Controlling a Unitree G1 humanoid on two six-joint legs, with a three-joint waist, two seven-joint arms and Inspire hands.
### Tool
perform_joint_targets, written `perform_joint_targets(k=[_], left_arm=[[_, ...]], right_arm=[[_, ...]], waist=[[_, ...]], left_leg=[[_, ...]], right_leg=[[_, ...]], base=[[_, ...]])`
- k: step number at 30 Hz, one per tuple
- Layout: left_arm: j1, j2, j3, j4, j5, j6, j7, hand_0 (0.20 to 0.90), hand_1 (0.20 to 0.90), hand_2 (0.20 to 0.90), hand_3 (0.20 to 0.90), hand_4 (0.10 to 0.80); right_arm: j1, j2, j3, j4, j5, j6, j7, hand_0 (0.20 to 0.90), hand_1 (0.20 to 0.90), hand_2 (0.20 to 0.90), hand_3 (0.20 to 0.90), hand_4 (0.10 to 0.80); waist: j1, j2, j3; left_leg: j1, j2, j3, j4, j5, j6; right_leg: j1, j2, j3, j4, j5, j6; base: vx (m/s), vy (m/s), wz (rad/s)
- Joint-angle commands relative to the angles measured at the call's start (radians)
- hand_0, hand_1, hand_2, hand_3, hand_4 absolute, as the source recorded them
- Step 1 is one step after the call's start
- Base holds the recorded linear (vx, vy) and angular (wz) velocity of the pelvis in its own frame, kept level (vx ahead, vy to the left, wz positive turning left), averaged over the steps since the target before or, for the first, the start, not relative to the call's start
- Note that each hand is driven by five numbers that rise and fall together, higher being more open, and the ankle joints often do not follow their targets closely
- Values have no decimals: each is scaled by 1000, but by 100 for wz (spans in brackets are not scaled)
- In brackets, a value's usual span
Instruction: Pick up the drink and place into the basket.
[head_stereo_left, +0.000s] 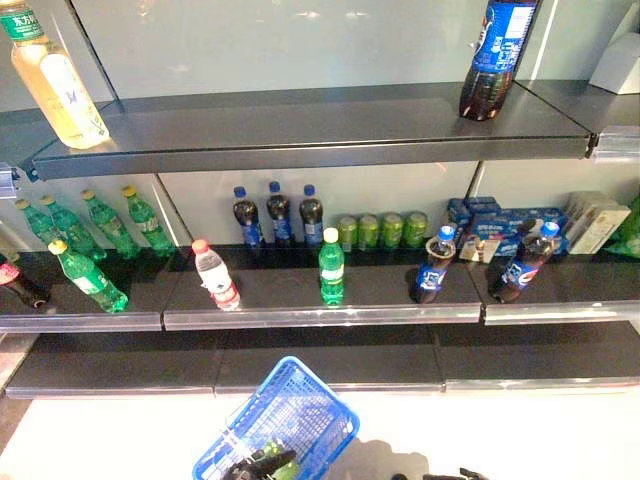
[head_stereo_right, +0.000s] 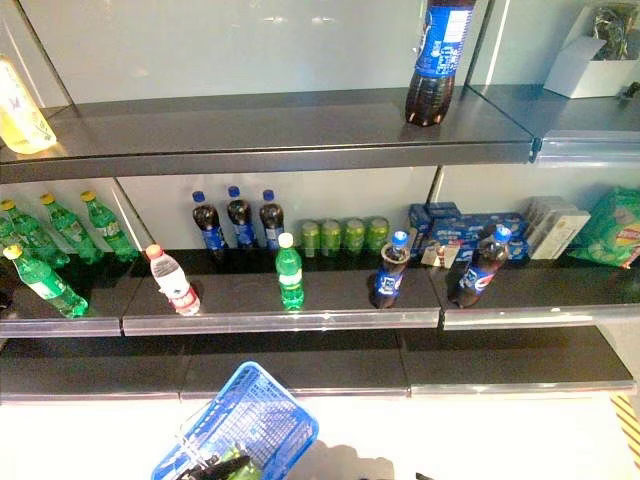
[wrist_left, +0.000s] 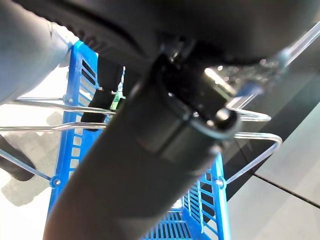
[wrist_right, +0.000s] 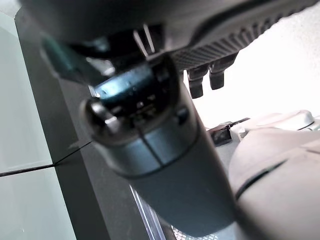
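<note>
Drinks stand on the middle shelf (head_stereo_left: 320, 312). At its front are a green bottle (head_stereo_left: 331, 268), a clear water bottle with a red cap (head_stereo_left: 215, 276) and two cola bottles (head_stereo_left: 432, 268) (head_stereo_left: 522, 264). The blue basket (head_stereo_left: 290, 410) hangs low in front of the shelves, left of centre. My left hand (head_stereo_left: 252, 467) is shut on its wire handles (wrist_left: 250, 118). Something green (head_stereo_left: 284, 466) shows in the basket beside the hand. My right hand (wrist_right: 165, 150) hangs low at the right, away from the shelves, with relaxed fingers (wrist_right: 199, 85), holding nothing.
At the back of the middle shelf are dark bottles (head_stereo_left: 279, 214), green cans (head_stereo_left: 381, 230) and blue boxes (head_stereo_left: 490, 225). Green bottles (head_stereo_left: 92, 226) stand at its left. The top shelf (head_stereo_left: 300, 140) carries a yellow drink bottle (head_stereo_left: 55, 82) and a big cola bottle (head_stereo_left: 495, 55). A bare bottom shelf (head_stereo_left: 330, 368) lies below.
</note>
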Motion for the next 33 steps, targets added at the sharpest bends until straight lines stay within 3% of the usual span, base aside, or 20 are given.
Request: perform_joint_targets(k=[1,15,22,26,27,28,30,33], left_arm=[[-10,67,3,12,32,-25,7,300,300,300,200,100],[3,77,16,-6,10,-77,-30,300,300,300,200,100],[-1,81,16,-22,19,-69,-24,300,300,300,200,100],[6,90,17,-59,27,-51,-10,300,300,300,200,100],[20,98,24,-106,34,-29,3,300,300,300,200,100],[23,98,25,-112,36,-27,5,300,300,300,200,100],[49,105,40,-152,42,-19,13,300,300,300,200,100],[65,105,50,-157,36,-29,13,300,300,300,200,100]], right_arm=[[-29,16,39,58,-36,0,-12,900,900,900,900,800],[-16,21,58,39,-70,-13,-17,900,900,900,900,800],[-27,9,108,-41,-145,-112,-27,900,900,900,900,800],[-27,-21,164,-218,-173,-113,-33,900,900,900,900,800],[-15,-59,197,-467,-170,-55,-60,900,900,900,900,800],[-12,-65,199,-503,-178,-48,-66,900,900,900,900,800],[13,-132,208,-773,-217,-46,-121,900,900,900,900,800],[31,-185,180,-954,-233,-57,-132,900,900,900,900,800]], waist=[[25,-51,47],[31,-48,52],[40,-54,59],[45,-65,63],[46,-76,68],[45,-77,68],[37,-85,69],[25,-86,67]], left_leg=[[21,-14,24,22,-27,17],[24,-23,28,12,-33,27],[19,-23,17,11,-31,27],[10,-21,13,18,-29,26],[5,-18,10,24,-28,26],[4,-17,10,25,-28,26],[1,-14,13,27,-29,26],[4,-13,19,24,-30,27]], right_leg=[[13,-9,-7,5,-31,-1],[15,-24,-10,5,-30,10],[20,-25,-16,5,-29,13],[21,-26,-21,5,-29,15],[22,-25,-23,5,-27,17],[22,-25,-23,5,-27,18],[20,-25,-23,5,-26,21],[18,-24,-20,5,-26,24]], base=[[0,0,0],[0,0,0],[-5,-2,1],[-24,-25,0],[-36,-49,1],[-43,-63,2],[-22,-34,3],[5,-2,5]])
